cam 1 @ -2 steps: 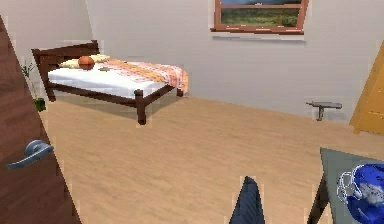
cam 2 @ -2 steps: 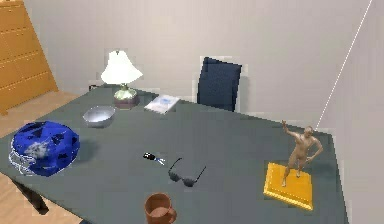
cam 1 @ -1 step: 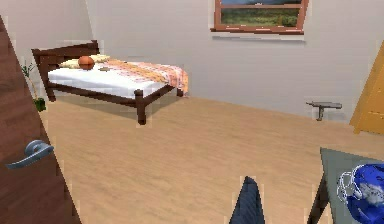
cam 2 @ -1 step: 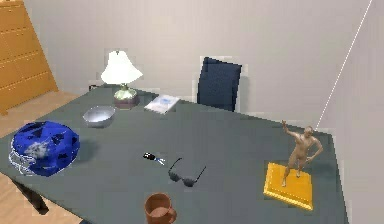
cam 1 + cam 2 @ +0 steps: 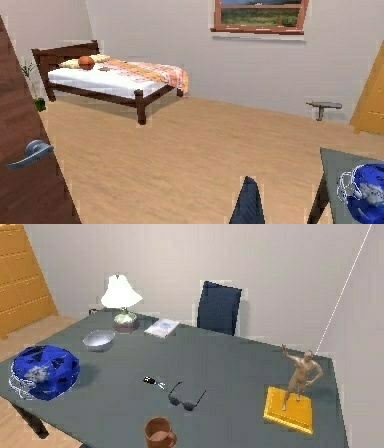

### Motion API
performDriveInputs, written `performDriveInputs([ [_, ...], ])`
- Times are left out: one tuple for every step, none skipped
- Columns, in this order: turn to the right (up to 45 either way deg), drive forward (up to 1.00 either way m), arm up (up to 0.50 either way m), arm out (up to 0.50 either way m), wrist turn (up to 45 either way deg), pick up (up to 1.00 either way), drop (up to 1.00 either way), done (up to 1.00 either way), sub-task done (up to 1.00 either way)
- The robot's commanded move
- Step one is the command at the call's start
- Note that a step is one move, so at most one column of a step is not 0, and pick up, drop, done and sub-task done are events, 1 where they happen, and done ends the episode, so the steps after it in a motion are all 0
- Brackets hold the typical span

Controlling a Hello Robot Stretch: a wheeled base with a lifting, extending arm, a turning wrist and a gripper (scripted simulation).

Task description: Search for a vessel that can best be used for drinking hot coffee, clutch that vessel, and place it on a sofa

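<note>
A brown mug-like cup (image 5: pixel 158 432) stands on the dark grey table (image 5: pixel 240 374) at its near edge, low in the arm side view. A metal bowl (image 5: pixel 97 341) sits farther back on the table's left part.
On the table: a blue netted object (image 5: pixel 42 372), also (image 5: pixel 362 190), a white lamp (image 5: pixel 121 299), a flat book (image 5: pixel 161 327), sunglasses (image 5: pixel 186 396), and a figurine on an orange base (image 5: pixel 294 394). A dark chair (image 5: pixel 218 308) stands behind it. Ahead are a bed (image 5: pixel 110 75), wooden floor (image 5: pixel 190 140) and a brown door (image 5: pixel 25 140).
</note>
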Motion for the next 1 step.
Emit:
performDriveInputs([
  [0.0, 0.0, 0.0, 0.12, 0.0, 0.0, 0.0, 0.0, 0.0],
])
